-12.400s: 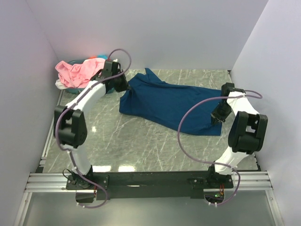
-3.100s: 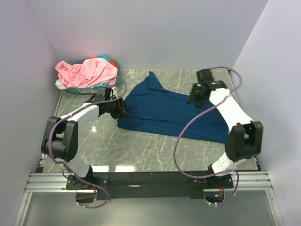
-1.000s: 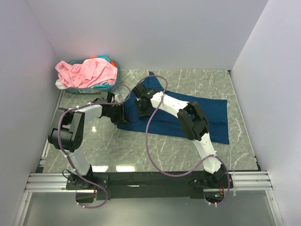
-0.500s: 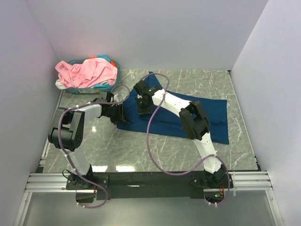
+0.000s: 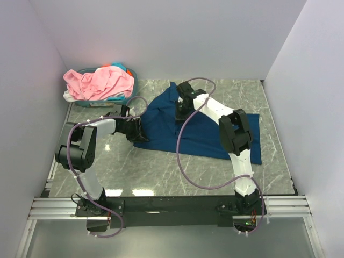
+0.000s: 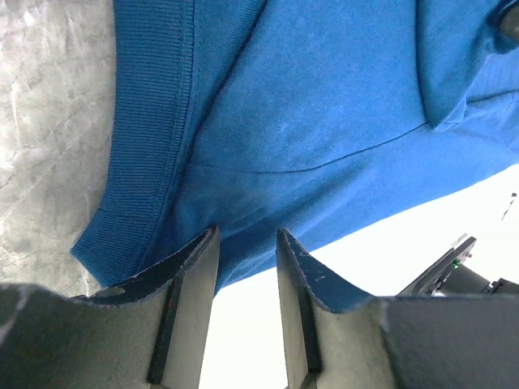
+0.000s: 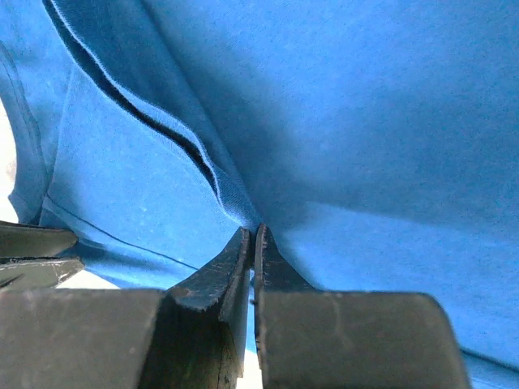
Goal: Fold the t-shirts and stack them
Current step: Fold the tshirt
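Note:
A dark navy t-shirt [image 5: 158, 123] lies spread on the marble table, partly folded over itself. My left gripper [image 5: 135, 129] sits low at the shirt's left edge; in the left wrist view its jaws [image 6: 246, 235] stand apart with the shirt's hem [image 6: 146, 138] just past the tips. My right gripper [image 5: 182, 110] is over the shirt's upper middle. In the right wrist view it [image 7: 253, 231] is shut on a raised fold of the navy cloth [image 7: 219, 182]. A pink t-shirt [image 5: 99, 81] lies heaped on the basket at the back left.
A teal plastic basket [image 5: 133, 86] with several garments stands in the back left corner. White walls close in the table on the left, back and right. Purple cables [image 5: 180, 145] loop over the shirt. Bare marble [image 5: 161, 172] lies in front of the shirt.
My right gripper has moved right and back across the shirt, from beside the left gripper to the upper middle, drawing a fold of navy cloth with it. The left gripper has come down.

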`<action>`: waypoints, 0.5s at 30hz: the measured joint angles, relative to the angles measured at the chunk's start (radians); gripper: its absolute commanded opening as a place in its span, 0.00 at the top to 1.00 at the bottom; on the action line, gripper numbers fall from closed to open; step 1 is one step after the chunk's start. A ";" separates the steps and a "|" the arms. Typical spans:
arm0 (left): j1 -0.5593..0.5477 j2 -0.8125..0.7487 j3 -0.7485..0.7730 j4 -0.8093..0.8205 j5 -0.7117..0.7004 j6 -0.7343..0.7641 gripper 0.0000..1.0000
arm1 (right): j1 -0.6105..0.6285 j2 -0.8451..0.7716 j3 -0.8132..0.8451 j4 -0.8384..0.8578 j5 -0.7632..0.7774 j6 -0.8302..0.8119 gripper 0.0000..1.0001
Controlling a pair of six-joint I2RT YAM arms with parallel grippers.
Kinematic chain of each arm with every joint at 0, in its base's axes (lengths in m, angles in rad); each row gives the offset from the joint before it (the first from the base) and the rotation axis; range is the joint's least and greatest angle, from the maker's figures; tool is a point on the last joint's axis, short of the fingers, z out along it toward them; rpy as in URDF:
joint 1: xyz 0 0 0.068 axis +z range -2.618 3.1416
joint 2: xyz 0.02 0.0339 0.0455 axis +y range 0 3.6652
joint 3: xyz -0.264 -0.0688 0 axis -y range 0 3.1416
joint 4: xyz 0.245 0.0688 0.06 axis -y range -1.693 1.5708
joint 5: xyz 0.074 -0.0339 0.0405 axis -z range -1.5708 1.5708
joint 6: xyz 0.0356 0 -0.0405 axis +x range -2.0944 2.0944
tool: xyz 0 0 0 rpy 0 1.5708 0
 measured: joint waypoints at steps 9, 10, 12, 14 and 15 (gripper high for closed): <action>0.002 0.000 0.000 0.000 -0.003 -0.029 0.59 | -0.072 0.001 0.045 -0.035 -0.048 -0.026 0.98; 0.002 0.000 0.000 0.000 -0.005 -0.033 0.59 | -0.080 0.001 0.051 -0.039 -0.051 -0.030 0.98; 0.002 0.000 0.000 0.000 -0.006 -0.040 0.59 | -0.098 0.002 0.055 -0.041 -0.052 -0.035 0.98; 0.002 0.000 0.000 0.000 -0.008 -0.044 0.59 | -0.115 0.004 0.057 -0.048 -0.057 -0.042 0.98; 0.002 0.000 0.000 0.000 -0.008 -0.046 0.59 | -0.122 0.008 0.061 -0.053 -0.060 -0.045 0.97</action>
